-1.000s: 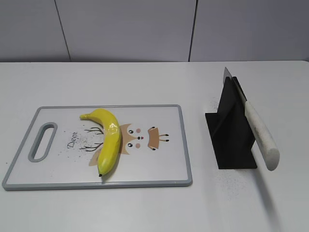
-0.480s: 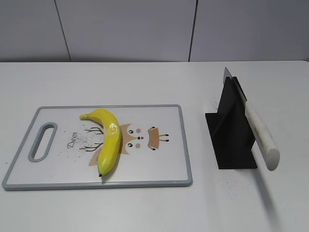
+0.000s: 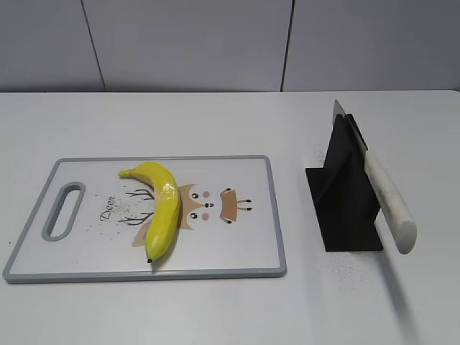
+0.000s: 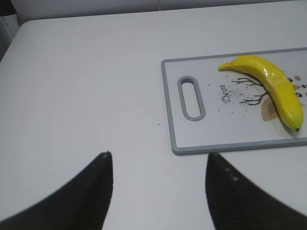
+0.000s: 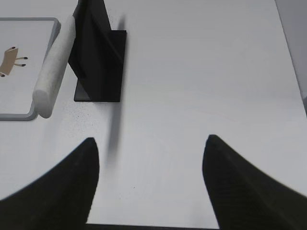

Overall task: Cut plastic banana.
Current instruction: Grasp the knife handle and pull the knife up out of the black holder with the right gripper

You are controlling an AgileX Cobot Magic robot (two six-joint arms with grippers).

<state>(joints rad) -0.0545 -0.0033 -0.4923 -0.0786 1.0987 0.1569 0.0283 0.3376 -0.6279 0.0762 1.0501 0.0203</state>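
Note:
The plastic banana (image 3: 162,206) is glossy yellow and curved, with a shiny clear band at its middle. It lies on a white cutting board (image 3: 237,244) with a grey rim; it also shows in the left wrist view (image 4: 273,88). A knife with a white handle (image 3: 388,198) rests slanted in a black stand (image 3: 343,194), seen too in the right wrist view (image 5: 53,69). My left gripper (image 4: 158,155) is open and empty over bare table, left of and nearer than the board. My right gripper (image 5: 151,141) is open and empty, nearer than the stand. Neither gripper shows in the exterior view.
The board (image 4: 192,139) has a handle slot (image 4: 191,97) at its left end and a deer drawing in the middle. The white table (image 3: 215,309) ends at a grey wall at the back. The table's right edge (image 5: 290,52) shows in the right wrist view.

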